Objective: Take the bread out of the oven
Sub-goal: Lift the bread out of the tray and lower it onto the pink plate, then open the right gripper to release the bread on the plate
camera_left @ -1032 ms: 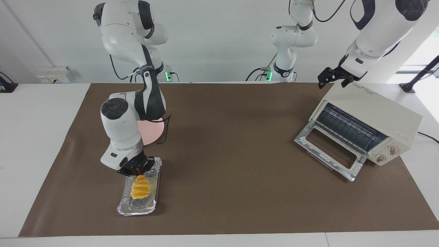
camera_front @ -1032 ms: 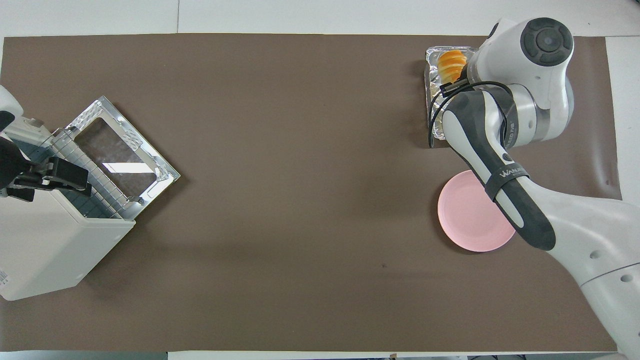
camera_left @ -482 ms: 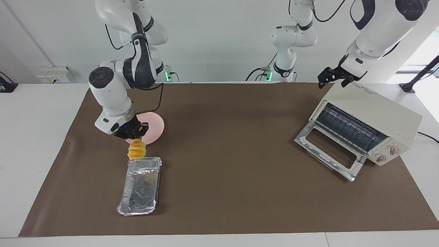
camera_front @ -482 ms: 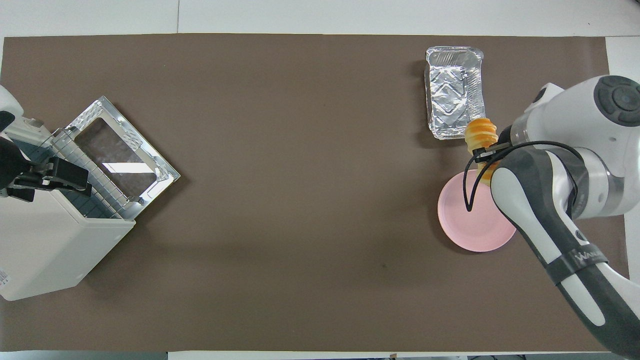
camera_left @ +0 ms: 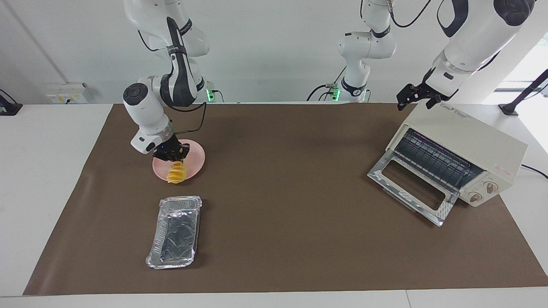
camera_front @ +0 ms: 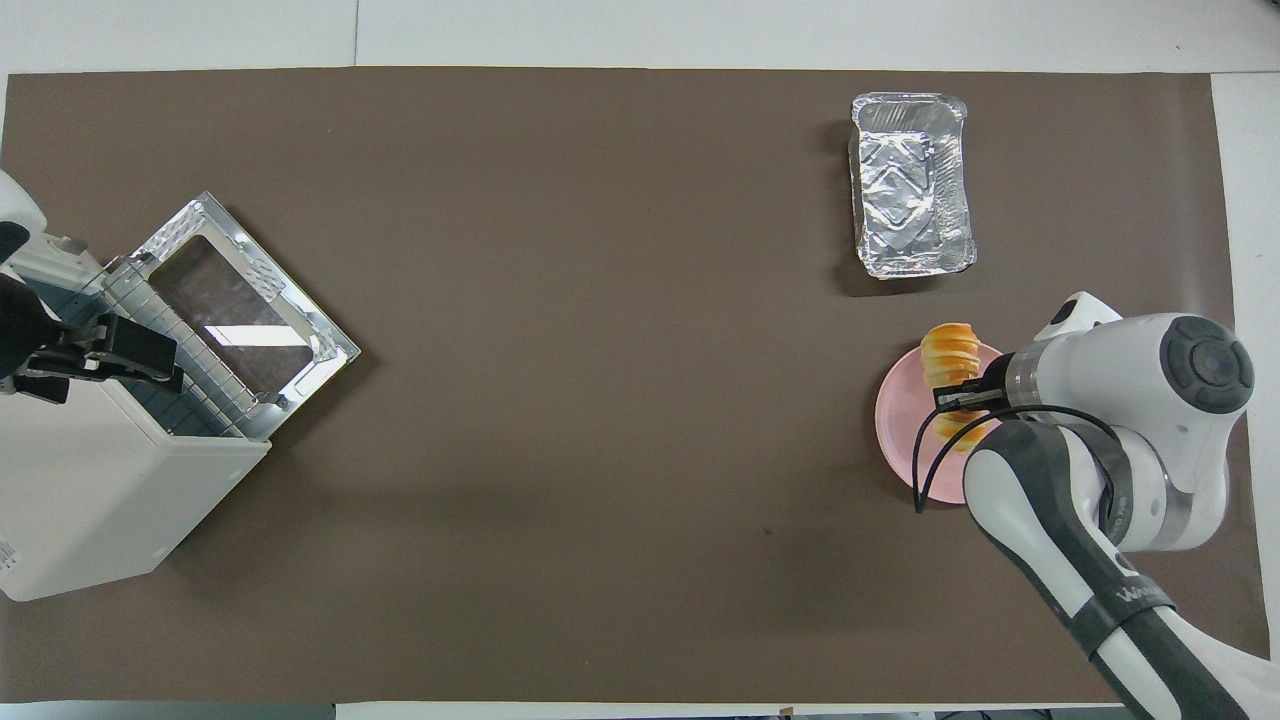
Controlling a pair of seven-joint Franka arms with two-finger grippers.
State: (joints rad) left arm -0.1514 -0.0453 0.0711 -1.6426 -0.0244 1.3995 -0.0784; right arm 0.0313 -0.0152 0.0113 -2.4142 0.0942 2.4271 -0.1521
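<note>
The bread (camera_left: 177, 173) (camera_front: 950, 356), a ridged golden loaf, is held level in my right gripper (camera_left: 174, 160) (camera_front: 960, 396), which is shut on its middle. It is over the pink plate (camera_left: 193, 161) (camera_front: 902, 425), at the plate's edge farther from the robots; whether it touches the plate I cannot tell. The cream oven (camera_left: 466, 139) (camera_front: 95, 490) stands at the left arm's end of the table, its glass door (camera_left: 411, 188) (camera_front: 240, 318) dropped open and its wire rack (camera_left: 432, 159) bare. My left gripper (camera_left: 416, 96) (camera_front: 105, 350) waits open over the oven's top.
An empty silver foil tray (camera_left: 175, 233) (camera_front: 911, 184) lies farther from the robots than the pink plate, at the right arm's end. A brown mat (camera_left: 291, 179) covers the table. The oven's lowered door juts out over the mat.
My right gripper lifted the bread out of the foil tray and carried it toward the robots, over the pink plate, then lowered it. The left arm has not moved.
</note>
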